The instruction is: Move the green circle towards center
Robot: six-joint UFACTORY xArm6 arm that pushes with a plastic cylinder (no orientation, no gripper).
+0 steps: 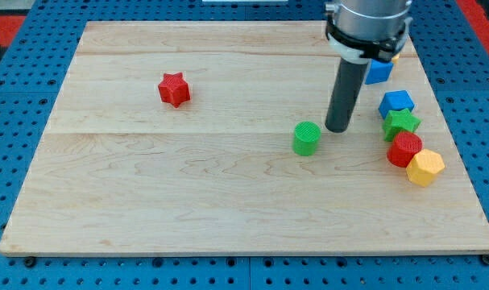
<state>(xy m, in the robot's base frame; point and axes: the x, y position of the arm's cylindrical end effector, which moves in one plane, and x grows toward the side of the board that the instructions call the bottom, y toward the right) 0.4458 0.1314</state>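
Resting on the pale wooden board (228, 201), my tip (337, 129) holds nothing and stands just beside the green circle block (306, 138), at its 2 o'clock. At 3 o'clock lie a blue block (396, 102), green star (401, 123), red cylinder (405, 149) and yellow hexagon (425, 167). At 10 o'clock, well apart, sits a red star (174, 89).

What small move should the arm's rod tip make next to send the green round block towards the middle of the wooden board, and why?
Probably a short push towards the view's left. My tip sits just to the view's upper right of the green circle block, which lies right of the wooden board's centre, so sliding left and slightly down should nudge it inward.
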